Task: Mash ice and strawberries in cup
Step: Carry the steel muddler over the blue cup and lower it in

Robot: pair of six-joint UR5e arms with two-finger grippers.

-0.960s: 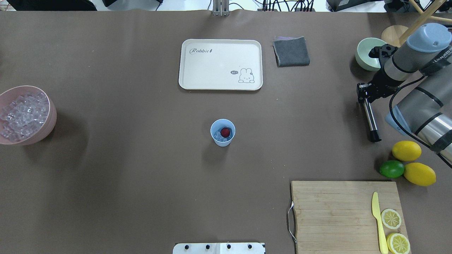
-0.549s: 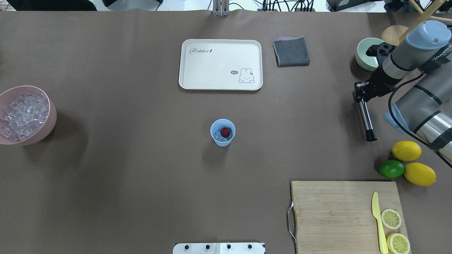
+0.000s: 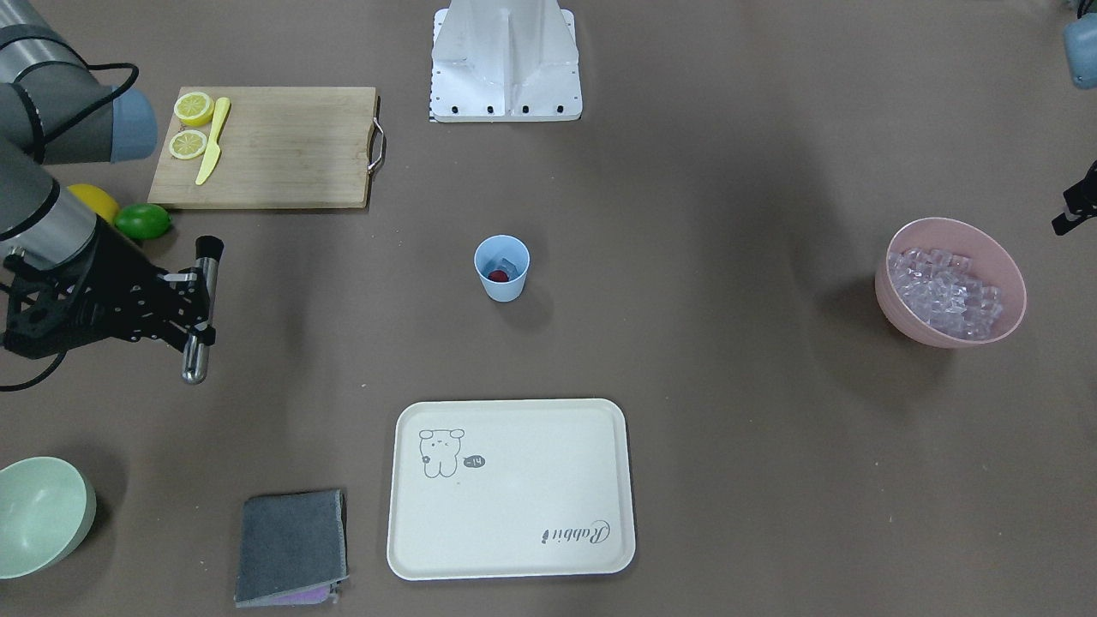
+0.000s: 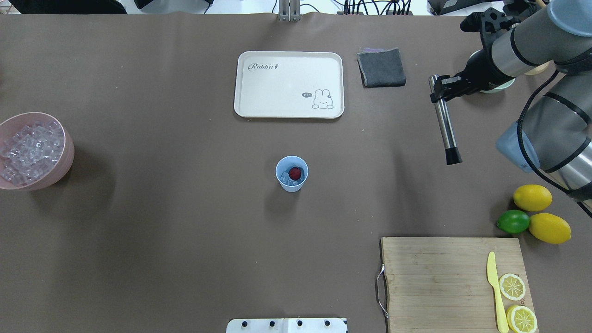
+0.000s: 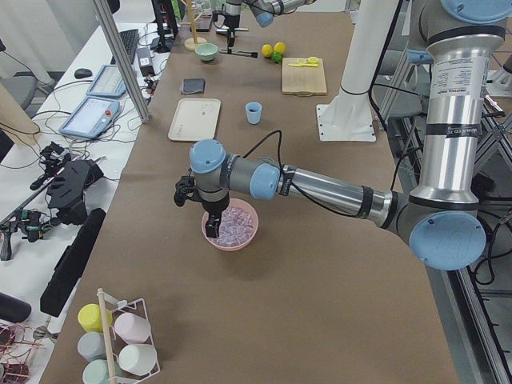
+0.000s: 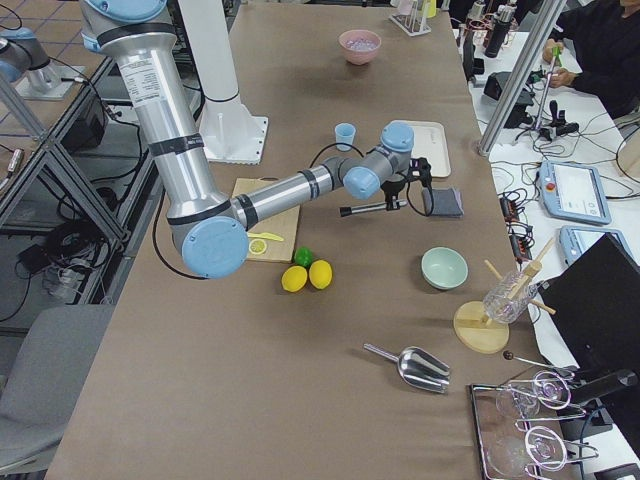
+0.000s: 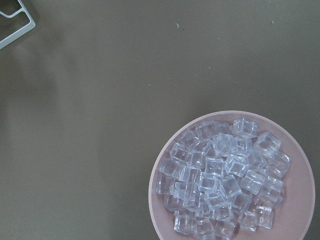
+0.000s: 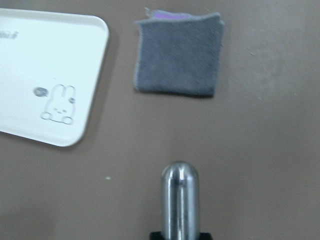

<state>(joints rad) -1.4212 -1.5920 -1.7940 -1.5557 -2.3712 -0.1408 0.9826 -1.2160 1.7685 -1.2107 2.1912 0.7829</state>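
The light blue cup (image 4: 292,173) (image 3: 501,267) stands upright mid-table. Inside it lie a red strawberry (image 4: 295,173) (image 3: 498,275) and a few clear cubes of ice (image 4: 287,180). My right gripper (image 4: 439,90) (image 3: 198,313) is shut on a steel muddler (image 4: 445,125) (image 3: 200,300) (image 8: 180,200), held level above the table far to the cup's right. My left gripper (image 5: 212,226) hangs over a pink bowl (image 4: 68,152) (image 7: 160,165) heaped with ice (image 7: 225,185) at the left end. I cannot tell how its fingers stand.
A cream tray (image 4: 289,83) and a folded grey cloth (image 4: 381,67) lie beyond the cup. Near right are a wooden cutting board (image 4: 439,277) with a yellow knife (image 4: 495,291) and lemon slices, two lemons and a lime (image 4: 513,221). A pale green bowl (image 3: 38,514) sits behind the right arm.
My right arm has carried the muddler away from the lemons, toward the far side and inward, nearer the grey cloth. The cup and its contents have not moved.
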